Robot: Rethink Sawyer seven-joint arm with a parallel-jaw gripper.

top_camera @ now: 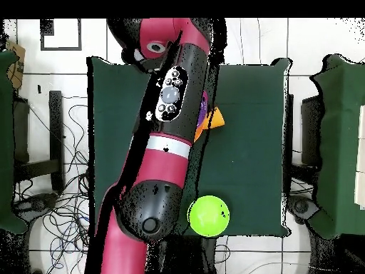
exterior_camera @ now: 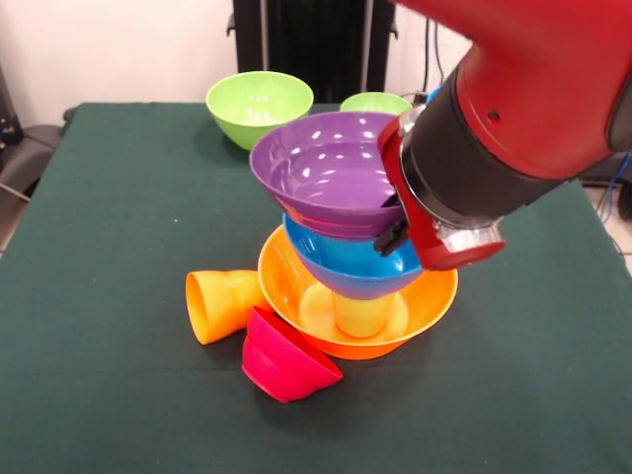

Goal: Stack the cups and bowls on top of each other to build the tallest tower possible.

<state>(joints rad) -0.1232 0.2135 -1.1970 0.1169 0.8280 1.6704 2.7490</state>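
Observation:
The tower stands mid-table in the front view. A big orange bowl is lowest, with a yellowish cup upright in it. A blue bowl rests on that cup, and my gripper holds a purple bowl just above it, tilted toward the camera. My gripper is at the right rim of the purple and blue bowls, mostly hidden behind the red wrist. An orange cup lies on its side left of the orange bowl and also shows in the overhead view. A small red bowl lies tipped against the front.
A large green bowl stands at the far side, also seen in the overhead view. A small green bowl stands beside it. A bit of blue shows behind the arm. In the overhead view the arm covers the tower.

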